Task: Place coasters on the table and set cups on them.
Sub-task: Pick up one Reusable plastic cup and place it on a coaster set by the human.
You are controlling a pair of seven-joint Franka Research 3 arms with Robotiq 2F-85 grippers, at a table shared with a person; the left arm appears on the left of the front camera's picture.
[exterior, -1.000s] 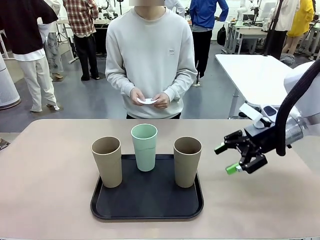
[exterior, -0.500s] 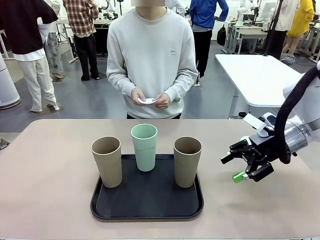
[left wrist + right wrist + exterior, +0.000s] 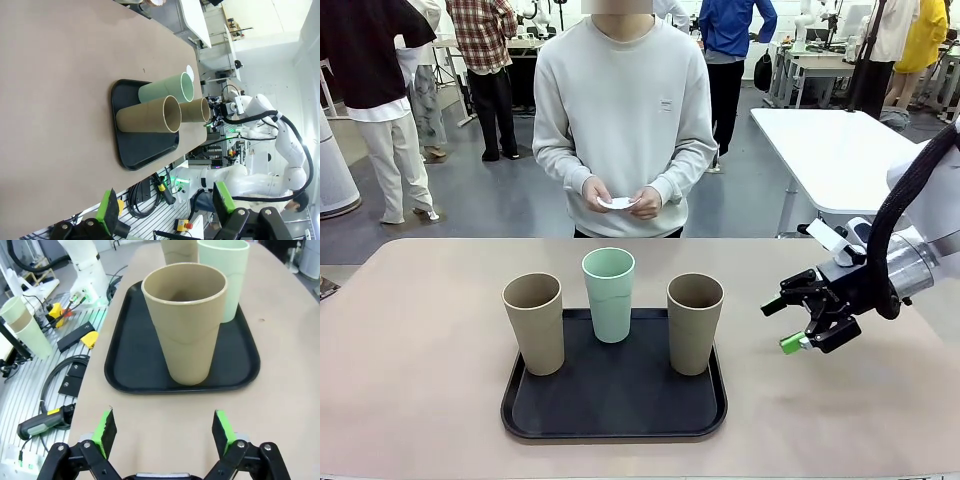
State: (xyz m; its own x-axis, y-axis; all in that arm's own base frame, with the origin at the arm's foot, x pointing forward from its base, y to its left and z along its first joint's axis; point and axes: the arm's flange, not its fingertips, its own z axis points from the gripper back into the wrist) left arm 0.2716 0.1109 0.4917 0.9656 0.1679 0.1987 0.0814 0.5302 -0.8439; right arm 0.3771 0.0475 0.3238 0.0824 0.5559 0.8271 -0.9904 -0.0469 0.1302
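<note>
The right claw (image 3: 778,326) hung wide open and empty near the nearest tan cup (image 3: 695,323); the left claw (image 3: 165,207) gaped empty too. That cup stood upright on the black tray (image 3: 615,412), seemingly light, stiff and matte, best pinched across its mid-wall. Beyond the surface's (image 3: 420,360) far edge the person (image 3: 625,110) held a flimsy white coaster (image 3: 616,202), likely limp paper.

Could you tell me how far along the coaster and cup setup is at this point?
Done: nothing yet. In hand: the person holds the coasters, none on the table; the open right end effector faces the nearest tan cup. Left: lay coasters, move all three cups off the tray onto them.
</note>
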